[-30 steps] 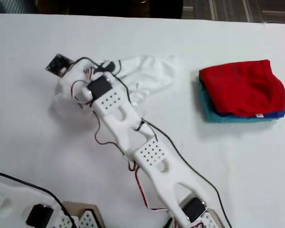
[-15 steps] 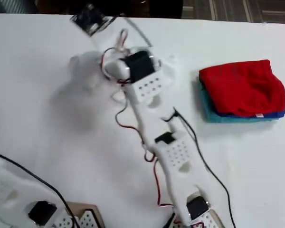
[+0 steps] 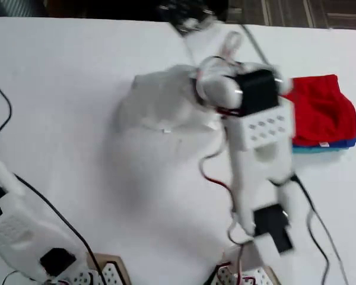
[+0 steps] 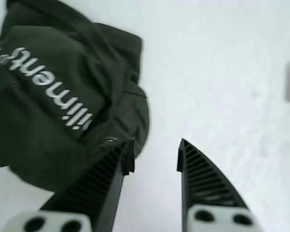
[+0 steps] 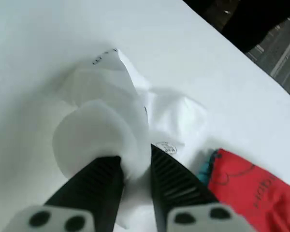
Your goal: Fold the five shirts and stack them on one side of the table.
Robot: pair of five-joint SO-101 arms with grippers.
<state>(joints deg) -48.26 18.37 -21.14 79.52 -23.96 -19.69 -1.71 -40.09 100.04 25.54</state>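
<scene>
While its jaws are clenched on a fold of the white shirt (image 5: 99, 116), the right gripper (image 5: 135, 166) sits just beside the folded stack (image 3: 323, 127), red shirt (image 3: 317, 104) on top. White shirt bunched, near the stack. Left arm (image 3: 15, 228) well apart from the stack; left gripper (image 4: 154, 157) released, nothing between the jaws, just beside a crumpled dark shirt (image 4: 58, 106).

Bunched shirt (image 5: 99, 113) sits between right pincer (image 5: 135, 158) fingers, over the table (image 5: 34, 53); folded stack (image 5: 253, 193) lies just beside it. Printed shirt (image 4: 63, 106) lies just ahead of left pincer (image 4: 154, 150).
</scene>
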